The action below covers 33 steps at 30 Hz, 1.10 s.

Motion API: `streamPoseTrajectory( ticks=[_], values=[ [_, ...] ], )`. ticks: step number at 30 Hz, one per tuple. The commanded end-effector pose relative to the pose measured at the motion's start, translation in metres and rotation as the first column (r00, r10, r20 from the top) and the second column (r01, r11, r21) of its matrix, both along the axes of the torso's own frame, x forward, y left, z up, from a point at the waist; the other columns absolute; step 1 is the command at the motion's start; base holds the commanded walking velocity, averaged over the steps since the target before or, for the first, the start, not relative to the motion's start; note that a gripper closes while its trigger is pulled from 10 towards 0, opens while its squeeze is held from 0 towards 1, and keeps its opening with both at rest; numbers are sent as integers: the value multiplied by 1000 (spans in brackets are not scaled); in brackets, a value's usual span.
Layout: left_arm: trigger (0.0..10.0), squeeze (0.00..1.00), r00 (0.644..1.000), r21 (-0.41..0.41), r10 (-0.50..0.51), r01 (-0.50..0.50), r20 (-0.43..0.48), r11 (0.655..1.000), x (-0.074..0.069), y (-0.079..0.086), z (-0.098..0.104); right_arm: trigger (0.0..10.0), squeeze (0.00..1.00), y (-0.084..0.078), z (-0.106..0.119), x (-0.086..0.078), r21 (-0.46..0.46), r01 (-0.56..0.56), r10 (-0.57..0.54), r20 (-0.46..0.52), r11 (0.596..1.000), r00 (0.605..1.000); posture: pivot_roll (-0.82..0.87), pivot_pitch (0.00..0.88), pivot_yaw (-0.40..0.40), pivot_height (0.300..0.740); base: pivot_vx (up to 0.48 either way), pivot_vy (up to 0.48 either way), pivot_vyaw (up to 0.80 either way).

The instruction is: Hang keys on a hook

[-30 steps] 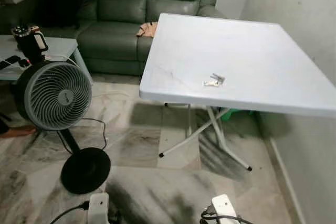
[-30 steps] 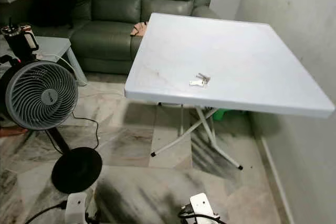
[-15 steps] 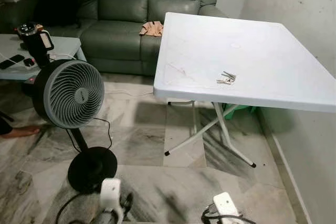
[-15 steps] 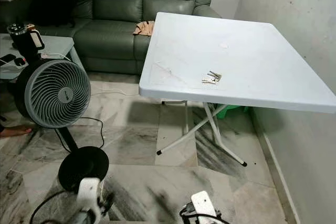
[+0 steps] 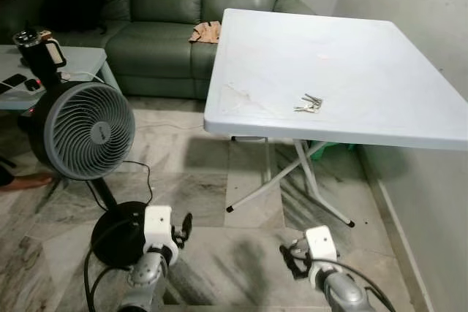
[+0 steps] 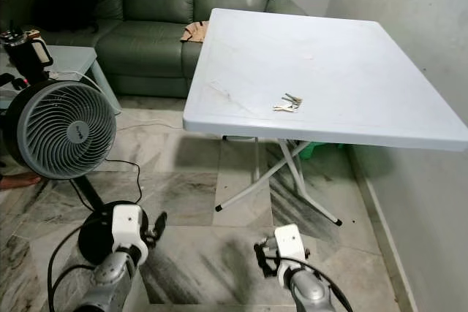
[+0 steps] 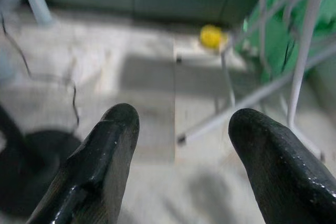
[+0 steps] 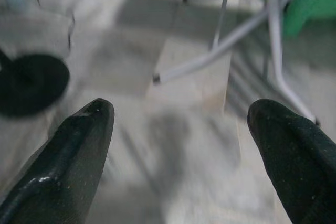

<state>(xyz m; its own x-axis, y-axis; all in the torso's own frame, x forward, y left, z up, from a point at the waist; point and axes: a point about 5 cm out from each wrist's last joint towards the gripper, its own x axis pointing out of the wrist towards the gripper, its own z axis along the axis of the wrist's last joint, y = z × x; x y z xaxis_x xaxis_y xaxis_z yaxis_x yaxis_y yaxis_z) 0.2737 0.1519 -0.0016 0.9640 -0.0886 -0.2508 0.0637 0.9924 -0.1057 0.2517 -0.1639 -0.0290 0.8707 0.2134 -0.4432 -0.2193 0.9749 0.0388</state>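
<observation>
Left eye view: keys [image 5: 310,102] lie flat on the white folding table [image 5: 380,42], near its front edge, untouched. Step in hand looks like the approach, i.e. pickup not yet begun, and no hook can be made out in these views. Both arms sit low over the marble floor [image 5: 241,253], well short of the table. Left gripper [image 7: 178,145]: fingers spread wide, holding nothing. Right gripper [image 8: 181,145]: same, wide apart & empty. Next move prob. calls for closing in on the table, raising one arm above the top, then a careful pinch, since the keys are thin & lie flat.
</observation>
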Motion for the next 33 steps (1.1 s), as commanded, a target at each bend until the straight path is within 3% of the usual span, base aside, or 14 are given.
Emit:
streamPoseTrajectory(
  ticks=[1, 3, 6, 15, 17, 22, 23, 24, 30, 33],
  values=[
    [10000, 0, 998, 3, 5, -6, 66, 1000, 10, 1, 14, 10000, 0, 5, 14, 14, 48, -3, -1, 82, 999, 997, -74, 0, -38, 724, 0, 0, 0],
    [10000, 0, 996, 10, 2, -2, 89, 1000, 14, 2, 19, 10000, 0, 6, 19, 18, 57, -5, -1, 107, 998, 994, -68, 0, -39, 724, 0, 0, 0],
    [10000, 0, 981, 14, 34, -37, 192, 999, 22, 12, 43, 10000, 0, 13, 43, 37, 85, -36, 15, 233, 996, 972, -71, 0, -40, 724, 0, 0, 0],
    [10000, 0, 947, -13, 67, -66, 313, 998, 21, 24, 72, 10000, 0, 16, 73, 52, 87, -53, 17, 369, 995, 929, -79, 0, -38, 724, 0, 0, 0],
    [10000, 0, 923, -13, 67, -68, 379, 998, 15, 30, 92, 10000, 0, 17, 89, 55, 48, -32, 9, 425, 998, 905, -90, 0, -37, 724, 0, 0, 0],
    [10000, 0, 909, -59, 69, -50, 411, 997, 0, 31, 114, 10000, 0, 21, 115, 51, 100, -76, 13, 520, 992, 854, -101, 0, -30, 724, 0, 0, 0],
    [10000, 0, 906, -77, 81, -54, 416, 996, -4, 31, 121, 10000, 0, 21, 128, 49, 78, -68, 11, 579, 995, 815, -104, 0, -28, 724, 0, 0, 0],
    [10000, 0, 905, -78, 79, -51, 417, 996, -5, 31, 123, 10000, 0, 21, 132, 48, 74, -64, 7, 595, 995, 804, -104, 0, -28, 724, 0, 0, 0],
    [10000, 0, 905, -37, 43, -30, 422, 999, -12, 31, 132, 10000, 0, 24, 141, 42, 107, -81, 1, 596, 991, 803, -105, 0, -27, 724, 0, 0, 0],
    [10000, 0, 924, -25, 28, -20, 382, 999, -17, 31, 129, 10000, 0, 22, 137, 34, 101, -84, 10, 578, 991, 816, -106, 0, -27, 724, 0, 0, 0]
  ],
)
